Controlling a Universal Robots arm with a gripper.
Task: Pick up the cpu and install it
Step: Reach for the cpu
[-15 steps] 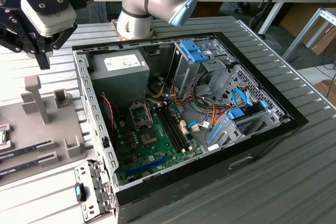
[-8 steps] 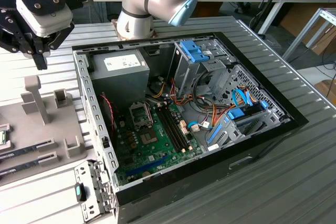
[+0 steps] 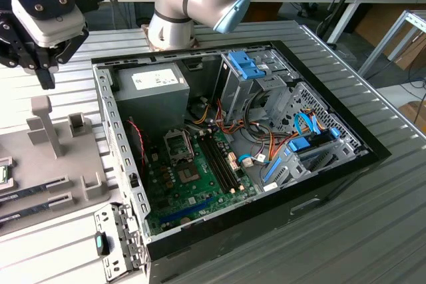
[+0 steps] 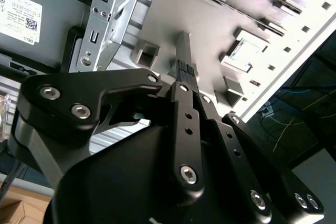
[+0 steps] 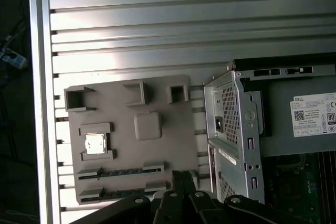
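The cpu (image 5: 95, 144), a small silver square with a thin green rim, lies in a pocket of the grey fixture plate (image 5: 157, 103) beside the open computer case (image 3: 333, 164). In the second wrist view the cpu (image 4: 242, 51) sits in the same pocket, beyond the fingertips. At the exterior view's far left edge the cpu (image 3: 2, 175) just shows. My gripper (image 5: 181, 178) hovers above the plate, well apart from the cpu, its fingers pressed together with nothing between them. In the exterior view my gripper (image 3: 46, 78) hangs over the plate's upright posts. The motherboard's processor socket (image 3: 178, 145) lies inside the case.
Two long dark memory sticks (image 5: 118, 172) lie in slots on the plate near the cpu. Grey posts (image 3: 41, 124) rise from the plate. The case's metal side bracket (image 5: 231, 129) stands between the plate and the motherboard (image 3: 193, 184). A ribbed metal table (image 5: 184, 24) carries everything.
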